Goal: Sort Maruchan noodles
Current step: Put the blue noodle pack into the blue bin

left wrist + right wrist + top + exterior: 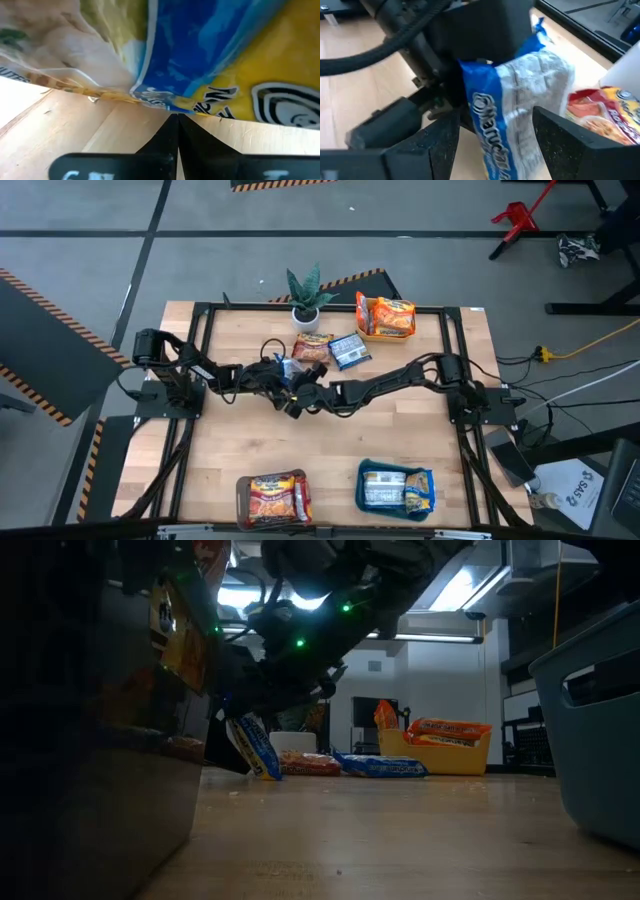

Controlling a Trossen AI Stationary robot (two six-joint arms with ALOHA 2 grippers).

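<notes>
A blue Maruchan noodles packet (pixel 255 745) stands tilted at the table's middle, with my left gripper (pixel 284 372) shut at its lower edge. My right gripper (pixel 502 142) is open, one finger on each side of the packet's upper part; I cannot tell whether they touch it. A red packet (pixel 312 347) and another blue packet (pixel 349 350) lie flat on the table just beyond. My left gripper has its two shut fingertips at the blue packet's lower edge. It comes from the table's left, slanting down. The packet rises tilted above the fingers; I cannot tell whether its lower corner (pixel 268 776) touches the table.
A yellow tray (pixel 385 317) with orange packets and a potted plant (pixel 307 295) stand at the far edge. At the near edge are a brown tray (pixel 272 498) with red packets and a teal tray (pixel 397 488) with blue ones.
</notes>
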